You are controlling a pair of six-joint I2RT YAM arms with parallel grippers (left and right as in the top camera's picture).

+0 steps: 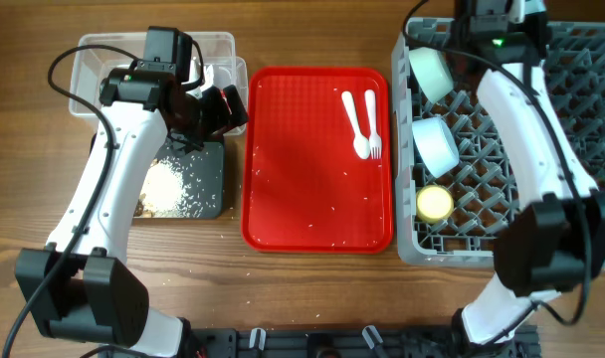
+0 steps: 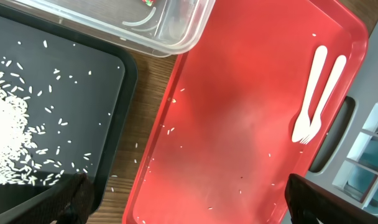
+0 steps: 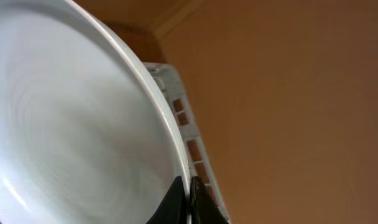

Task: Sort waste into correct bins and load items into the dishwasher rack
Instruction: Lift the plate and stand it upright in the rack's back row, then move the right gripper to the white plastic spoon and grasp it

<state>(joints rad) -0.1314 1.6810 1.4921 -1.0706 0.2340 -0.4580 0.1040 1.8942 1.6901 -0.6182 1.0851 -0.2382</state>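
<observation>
My right gripper (image 3: 189, 199) is shut on the rim of the pale blue plate (image 3: 71, 124), held over the far edge of the grey dishwasher rack (image 1: 581, 109). In the overhead view this gripper (image 1: 482, 30) is mostly hidden under its arm. Two pale bowls (image 1: 432, 70) (image 1: 435, 144) and the yellow cup (image 1: 434, 203) stand in the rack. Two white utensils (image 1: 362, 121) lie on the red tray (image 1: 312, 199). My left gripper (image 1: 223, 109) is open and empty, above the gap between the black tray (image 1: 208, 169) and the red tray (image 2: 239, 124). Food scraps (image 1: 168, 189) lie in the black tray.
The clear tub (image 1: 103, 60) stands behind the black tray at the far left. Loose grains are scattered on the red tray and on the wood between the trays. The utensils (image 2: 316, 93) lie near the red tray's right edge, next to the rack wall (image 2: 369, 143).
</observation>
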